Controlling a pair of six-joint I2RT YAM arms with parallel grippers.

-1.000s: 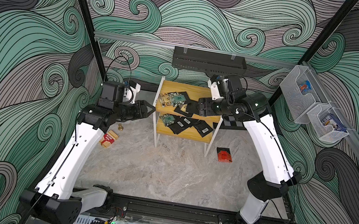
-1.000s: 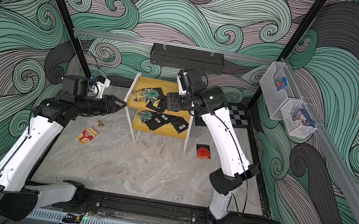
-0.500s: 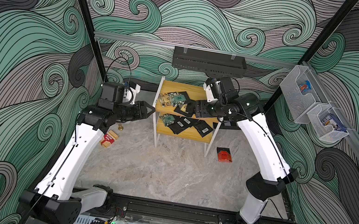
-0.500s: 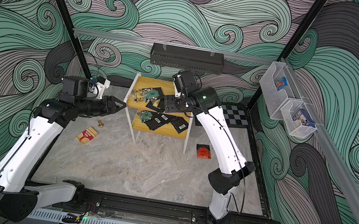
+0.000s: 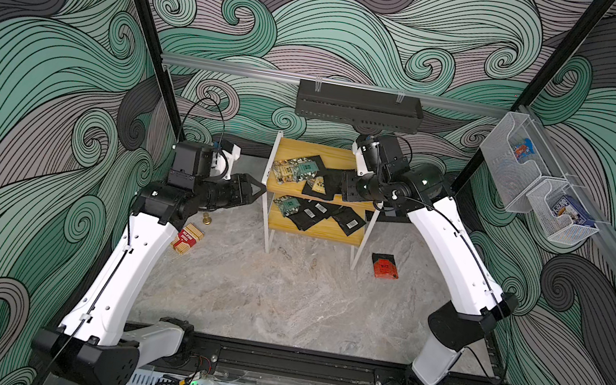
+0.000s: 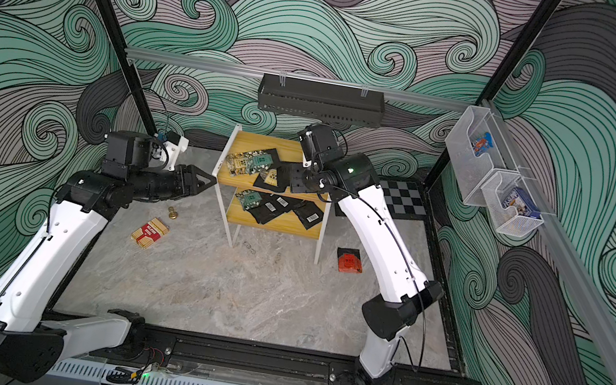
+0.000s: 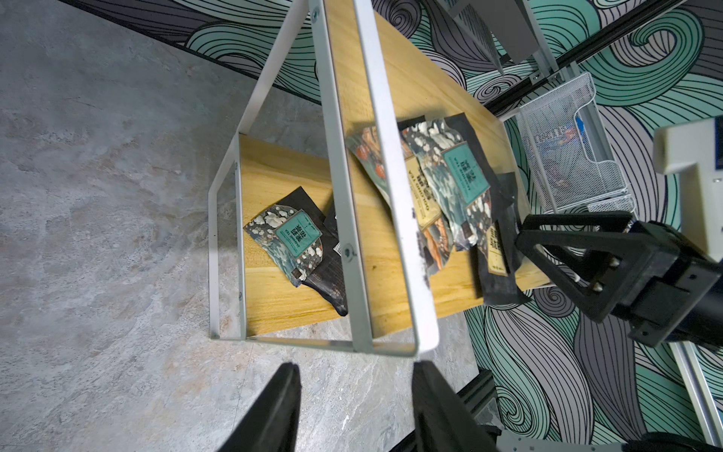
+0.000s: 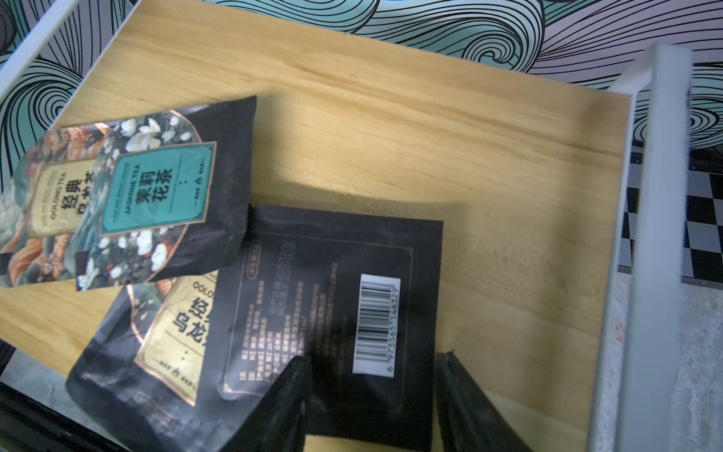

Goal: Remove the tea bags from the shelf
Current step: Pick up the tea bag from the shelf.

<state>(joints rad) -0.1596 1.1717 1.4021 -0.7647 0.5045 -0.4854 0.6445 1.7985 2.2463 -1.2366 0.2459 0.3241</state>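
- In both top views, the shelf (image 5: pixel 296 152) (image 6: pixel 288 147), two yellow boards in a thin white frame, stood at the back of the grey tabletop (image 5: pixel 282 290) (image 6: pixel 241 287). Tea bags (image 5: pixel 297 169) (image 6: pixel 252 161) were heaped on its upper board and more were spread along the lower one. Most were black squares, and several showed white barcode labels.
- A red sachet (image 5: pixel 384 265) (image 6: pixel 349 261) lay on the tabletop near the shelf's right front leg.
- The left gripper (image 5: pixel 258 190) (image 6: pixel 210 180) hung just beside the shelf's left end. The right gripper (image 5: pixel 343 186) (image 6: pixel 294 178) reached in over the upper board among the black sachets.
- In the left wrist view, the left gripper (image 7: pixel 356 366) had its fingers well apart with nothing between them, and faced the shelf's white end frame. A teal-fronted jasmine tea sachet (image 7: pixel 291 238) lay on black ones on the lower board. On the upper board, teal, yellow and orange fronts overlapped, and a black sachet (image 7: pixel 497 289) overhung the front edge at the right gripper's tip (image 7: pixel 522 235).
- In the right wrist view, the right gripper (image 8: pixel 373 356) had its fingers apart astride a black barcode sachet (image 8: pixel 336 281) lying face down on the upper board. One finger was over it and the other at its edge; whether they gripped it could not be told. That sachet covered part of a yellow-fronted oolong tea sachet (image 8: pixel 172 325).
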